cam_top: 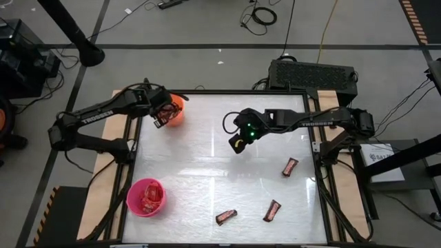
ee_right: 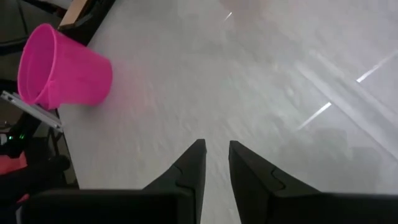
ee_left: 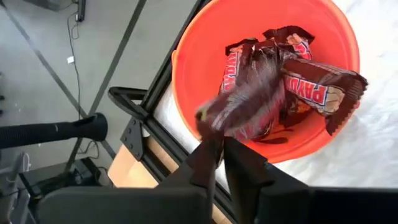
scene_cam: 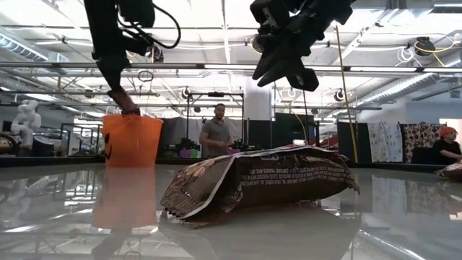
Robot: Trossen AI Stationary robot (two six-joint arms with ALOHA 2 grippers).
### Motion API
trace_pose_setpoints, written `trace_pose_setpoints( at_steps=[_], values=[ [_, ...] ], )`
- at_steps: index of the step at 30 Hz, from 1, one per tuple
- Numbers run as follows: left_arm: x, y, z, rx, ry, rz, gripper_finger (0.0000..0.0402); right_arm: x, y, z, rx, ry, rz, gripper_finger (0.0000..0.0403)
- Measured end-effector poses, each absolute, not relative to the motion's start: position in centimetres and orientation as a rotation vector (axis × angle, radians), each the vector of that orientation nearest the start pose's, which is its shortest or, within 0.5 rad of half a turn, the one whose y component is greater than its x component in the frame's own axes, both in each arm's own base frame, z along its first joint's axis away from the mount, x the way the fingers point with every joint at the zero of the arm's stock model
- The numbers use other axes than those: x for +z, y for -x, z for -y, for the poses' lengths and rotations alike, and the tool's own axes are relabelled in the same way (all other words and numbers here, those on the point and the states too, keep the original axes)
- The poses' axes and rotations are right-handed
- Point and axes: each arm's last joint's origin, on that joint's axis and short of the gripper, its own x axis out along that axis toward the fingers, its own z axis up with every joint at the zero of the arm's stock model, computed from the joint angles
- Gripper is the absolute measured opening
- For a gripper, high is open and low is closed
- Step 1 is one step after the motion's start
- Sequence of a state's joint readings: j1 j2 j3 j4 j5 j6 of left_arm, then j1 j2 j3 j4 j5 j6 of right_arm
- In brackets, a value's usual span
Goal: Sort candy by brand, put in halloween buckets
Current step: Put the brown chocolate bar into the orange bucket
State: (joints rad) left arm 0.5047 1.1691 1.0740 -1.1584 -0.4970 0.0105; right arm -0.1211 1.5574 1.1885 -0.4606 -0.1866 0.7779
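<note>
My left gripper (cam_top: 162,114) hangs over the orange bucket (cam_top: 178,110), pointing steeply down. Its fingers stand a narrow gap apart in the left wrist view. A dark brown candy bar (ee_left: 244,102), blurred, is right off their tips above the bucket (ee_left: 186,56), which holds several dark bars (ee_left: 311,84). The pink bucket (cam_top: 138,187) at the near left holds red candy (cam_top: 149,200). Three dark bars lie flat on the table (cam_top: 290,166) (cam_top: 272,210) (cam_top: 226,217). My right gripper (cam_top: 238,143) hovers over the table's middle, slightly open and empty (ee_right: 216,152). My left gripper comes at the orange bucket from above, slanting down. The blurred dark bar's near end (ee_left: 210,121) is just beyond the fingertips (ee_left: 214,144). I cannot tell whether the fingers touch it. The bar is clear of the bucket's floor, over the other bars.
A dark bar (scene_cam: 260,180) lies close before the low camera. People stand in the room behind the table (scene_cam: 216,133). A black box (cam_top: 313,72) sits beyond the far edge. Bare white tabletop lies between the two buckets and around my right gripper.
</note>
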Motion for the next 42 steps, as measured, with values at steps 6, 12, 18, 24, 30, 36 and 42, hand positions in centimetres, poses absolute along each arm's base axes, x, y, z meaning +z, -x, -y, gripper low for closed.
trace_pose_setpoints(
  at_steps=[6, 12, 18, 24, 30, 36, 42],
  values=[
    [29.5, -16.5, -10.7, 0.856, -0.005, -1.3, 0.0093, 26.4, -33.1, 2.2, -0.23, -0.844, -0.824, 0.0064],
    [29.5, -16.6, -10.8, 0.855, 0.005, -1.277, 0.013, 26.4, -33.1, 1.2, -0.206, -0.836, -0.842, 0.0064],
    [30.2, -17.4, -10.1, 0.61, 0.166, -1.11, 0.0137, 25.7, -32.2, -0.1, -0.174, -0.886, -0.993, 0.0064],
    [31.5, -20.5, -8.4, 0.164, 0.373, -0.789, 0.0137, 24.4, -29.4, -3.4, -0.28, -0.914, -1.327, 0.0064],
    [32.9, -22.9, -5.1, -0.114, 0.282, -0.619, 0.0138, 24.2, -27.9, -7.7, -0.285, -0.882, -1.452, 0.0064],
    [33.3, -24.0, -3.1, -0.167, 0.124, -0.558, 0.0138, 24.4, -27.5, -11.4, -0.298, -0.945, -1.4, 0.0067],
    [32.6, -25.3, -2.8, -0.168, 0.098, -0.561, 0.0138, 22.6, -26.3, -14.1, -0.508, -1.108, -1.449, 0.0106]
  ],
)
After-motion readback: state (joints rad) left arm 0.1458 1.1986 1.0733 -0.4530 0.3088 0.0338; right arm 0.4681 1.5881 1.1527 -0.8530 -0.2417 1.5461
